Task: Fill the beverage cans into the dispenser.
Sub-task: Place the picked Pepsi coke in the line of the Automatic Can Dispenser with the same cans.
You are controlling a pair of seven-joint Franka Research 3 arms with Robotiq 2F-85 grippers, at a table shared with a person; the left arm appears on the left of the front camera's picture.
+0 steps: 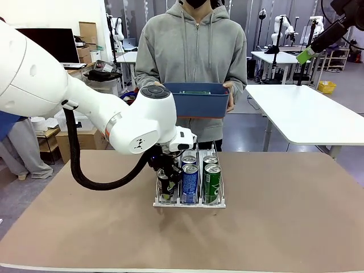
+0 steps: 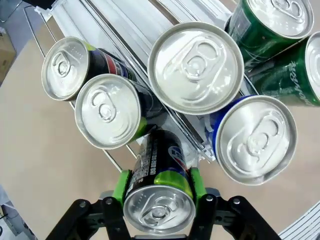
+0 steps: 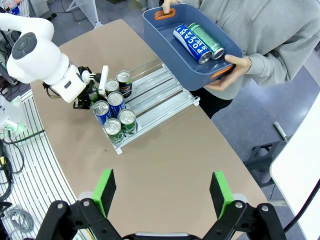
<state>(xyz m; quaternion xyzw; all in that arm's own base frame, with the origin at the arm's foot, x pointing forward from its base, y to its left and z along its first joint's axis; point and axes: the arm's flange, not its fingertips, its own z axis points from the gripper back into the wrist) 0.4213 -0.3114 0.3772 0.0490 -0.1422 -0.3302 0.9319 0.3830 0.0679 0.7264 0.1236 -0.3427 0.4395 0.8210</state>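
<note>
At the front of the dispenser's (image 1: 189, 204) left lane, left gripper (image 2: 157, 187) clasps a black Pepsi can (image 2: 159, 162), right gripper (image 3: 162, 192) gapes empty overhead; released off-square, the can could tip onto its neighbours or jam the lane.

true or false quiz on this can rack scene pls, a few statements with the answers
1. The person holds a blue tub with two cans lying in it. True.
2. The right tool is clamped on a green can. False: it is open with nothing between its pads.
3. The pads of the left tool flank a black Pepsi can. True.
4. The middle lane of the dispenser has a green can in front. False: a blue can stands there. The green cans are in the lane at picture right.
</note>
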